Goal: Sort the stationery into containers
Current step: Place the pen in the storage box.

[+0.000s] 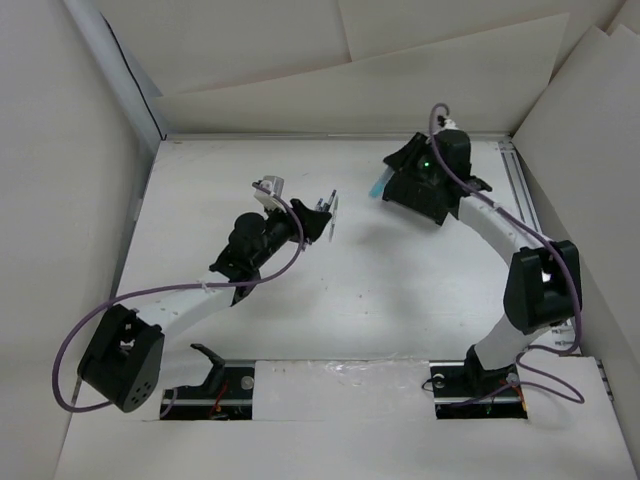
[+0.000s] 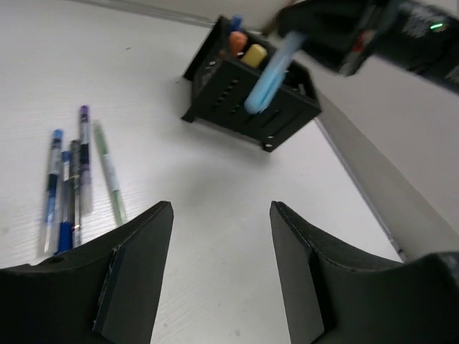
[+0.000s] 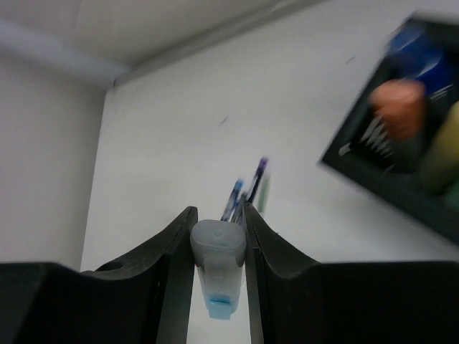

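Highlighter (image 2: 269,79) in R jaws by box (image 2: 233,104), pens (image 2: 74,188) well apart.

A white table (image 1: 380,300) fills the middle, matte and lightly scuffed. White boards close it in: a left wall (image 1: 50,200), a right wall (image 1: 590,130), and overlapping back panels (image 1: 350,80) set at slight angles. A metal strip (image 1: 115,70) runs down the back-left corner, and a slotted rail (image 1: 515,180) lies along the table's right edge. A white board (image 1: 340,375) covers the near edge. The light is even, with soft shadows.
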`<action>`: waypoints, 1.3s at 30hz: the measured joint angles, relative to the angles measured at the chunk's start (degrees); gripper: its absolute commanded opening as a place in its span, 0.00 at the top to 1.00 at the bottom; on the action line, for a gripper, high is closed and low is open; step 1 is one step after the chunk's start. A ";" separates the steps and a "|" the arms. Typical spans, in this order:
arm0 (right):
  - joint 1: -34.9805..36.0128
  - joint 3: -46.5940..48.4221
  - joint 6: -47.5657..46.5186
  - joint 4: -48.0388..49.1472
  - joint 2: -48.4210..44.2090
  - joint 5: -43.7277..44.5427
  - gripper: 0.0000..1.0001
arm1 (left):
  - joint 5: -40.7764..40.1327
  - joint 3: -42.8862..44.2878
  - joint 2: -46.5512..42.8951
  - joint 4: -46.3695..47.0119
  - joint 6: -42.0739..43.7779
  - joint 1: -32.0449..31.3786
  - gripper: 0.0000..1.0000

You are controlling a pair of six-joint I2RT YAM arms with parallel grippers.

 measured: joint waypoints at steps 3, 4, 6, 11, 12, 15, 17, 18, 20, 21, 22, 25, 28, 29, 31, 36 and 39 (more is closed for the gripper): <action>-5.09 3.28 -0.74 0.07 0.07 6.91 0.99 | -5.25 0.48 0.70 -4.59 -0.11 0.00 0.51; -6.43 4.37 -1.03 0.04 0.15 9.73 0.99 | -7.30 0.87 1.40 -6.64 -0.17 0.00 0.52; -7.98 6.80 -2.03 0.13 0.96 14.67 0.99 | -10.73 2.43 3.56 -10.97 -0.39 0.13 0.53; -8.13 12.50 -5.57 0.87 6.10 24.59 0.99 | -14.80 6.93 9.64 -18.16 -0.57 1.70 0.54; -7.89 13.22 -6.40 0.87 7.32 25.92 0.99 | -15.30 7.78 10.93 -19.28 -0.57 1.88 0.55; -7.28 14.23 -8.50 0.68 10.40 29.86 0.99 | -16.61 10.32 14.78 -22.03 -0.68 2.27 0.56; -6.62 14.49 -9.55 0.22 12.00 32.02 0.99 | -17.07 11.58 17.00 -23.37 -0.72 2.27 0.56; -6.21 14.67 -9.97 -0.07 12.61 32.83 0.99 | -17.25 12.04 18.01 -23.85 -0.72 2.27 0.58; -5.42 14.91 -11.02 -0.44 13.35 34.16 0.99 | -17.51 12.68 19.43 -24.79 -0.76 2.27 0.58; -4.92 14.95 -11.58 -0.48 13.46 34.93 0.99 | -17.64 12.79 20.00 -25.07 -0.76 2.27 0.58; -4.48 14.95 -11.98 -0.48 13.46 35.54 0.99 | -17.79 12.81 20.35 -25.31 -0.76 2.27 0.58; -2.93 14.95 -13.35 -0.42 13.46 38.49 0.97 | -18.78 12.90 21.05 -26.36 -0.74 2.27 0.59; -1.01 14.95 -14.38 -0.44 13.49 41.42 0.87 | -20.04 13.57 21.75 -26.93 -0.72 2.27 0.60; -0.26 14.95 -14.71 -0.42 13.49 42.38 0.74 | -20.52 13.86 21.99 -26.95 -0.72 2.27 0.62; 1.33 14.91 -15.17 -0.39 13.49 44.09 0.60 | -21.22 14.36 22.49 -27.10 -0.61 2.27 0.64; 3.39 14.27 -15.21 -0.35 13.33 46.25 0.33 | -22.08 15.08 24.02 -27.23 -0.26 2.27 0.64; 3.85 12.52 -14.84 -0.87 11.93 46.40 0.25 | -22.25 15.76 25.44 -27.65 0.15 2.27 0.66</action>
